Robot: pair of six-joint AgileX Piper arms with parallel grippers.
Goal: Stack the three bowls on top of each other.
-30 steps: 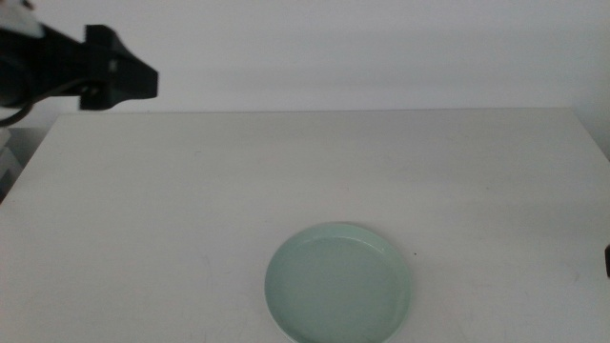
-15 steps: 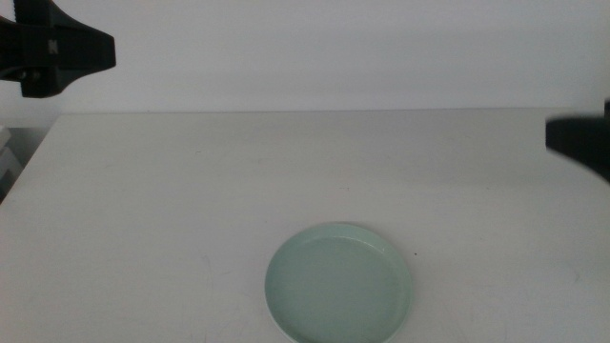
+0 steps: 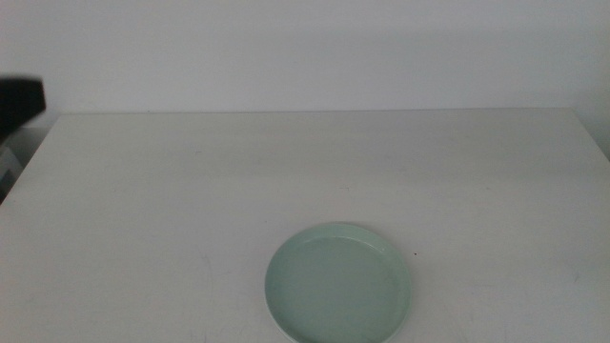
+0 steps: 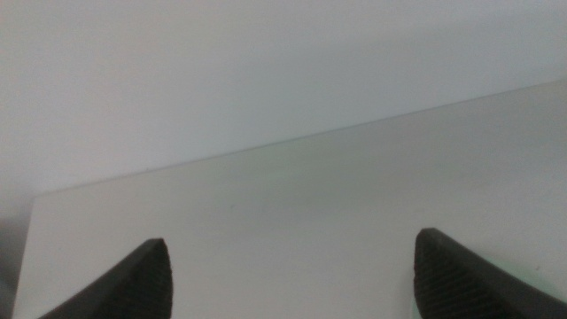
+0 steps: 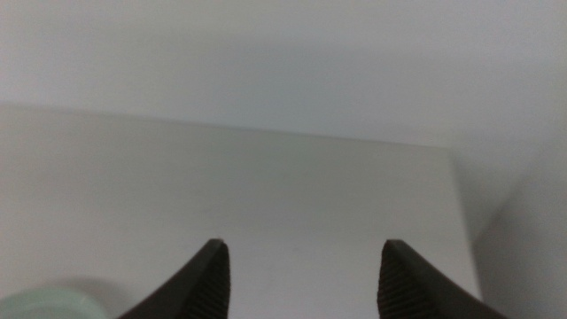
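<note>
One pale mint green bowl [image 3: 338,283] lies on the white table [image 3: 191,191] near the front edge, a little right of centre. A thin pale edge runs along its lower left side; whether other bowls lie under it I cannot tell. A sliver of the same bowl [image 5: 40,303] shows in the right wrist view. My left gripper [image 4: 292,279] is open above the bare table, and only a dark part of the left arm [image 3: 19,100] shows at the middle view's left edge. My right gripper [image 5: 301,279] is open over the table and is out of the middle view.
A plain pale wall [image 3: 315,48] rises behind the table's far edge. The table's left edge [image 3: 24,167] and right far corner [image 3: 586,119] are in view.
The left arm has pulled back leftward until almost out of the middle view. The right arm showed at the right edge half a second ago and has gone. The bowl has not moved.
</note>
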